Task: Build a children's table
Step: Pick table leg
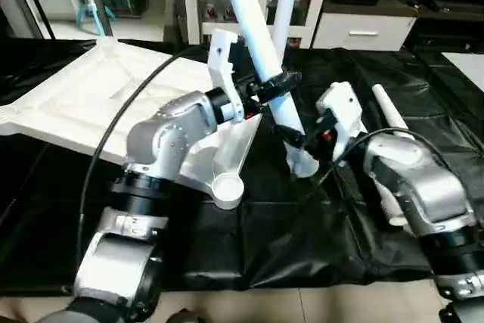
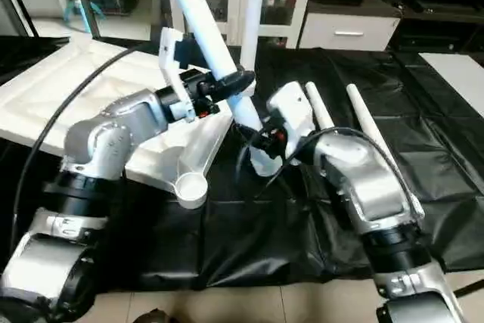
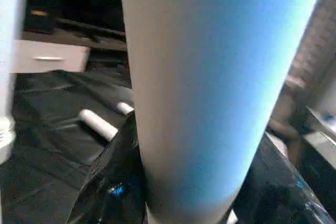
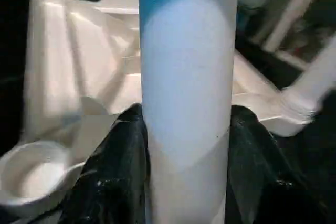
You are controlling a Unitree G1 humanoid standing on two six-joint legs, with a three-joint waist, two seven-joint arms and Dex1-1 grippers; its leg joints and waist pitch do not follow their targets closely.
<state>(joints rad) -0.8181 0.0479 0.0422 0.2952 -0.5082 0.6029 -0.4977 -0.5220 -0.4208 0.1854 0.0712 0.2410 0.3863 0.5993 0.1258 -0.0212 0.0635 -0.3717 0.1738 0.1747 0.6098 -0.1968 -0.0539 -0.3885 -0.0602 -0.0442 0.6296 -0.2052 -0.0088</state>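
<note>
The white square top (image 1: 91, 96) lies ribbed side up on the black cloth, with an empty round corner socket (image 1: 228, 187) at its near corner. One white leg (image 1: 284, 5) stands upright at the top's far corner. A second leg (image 1: 261, 51) leans steeply, and its lower end (image 1: 304, 163) hangs above the cloth beside the top. My left gripper (image 1: 274, 85) is shut on this leg at mid-height. My right gripper (image 1: 301, 138) is shut on it lower down. Black fingers (image 4: 115, 171) flank the leg (image 4: 186, 103) in the right wrist view.
Two loose white legs (image 2: 318, 108) (image 2: 364, 120) lie on the black cloth behind my right arm. A black cable (image 1: 113, 134) loops over the top beside my left arm. White cabinets (image 1: 363, 28) stand beyond the table's far edge.
</note>
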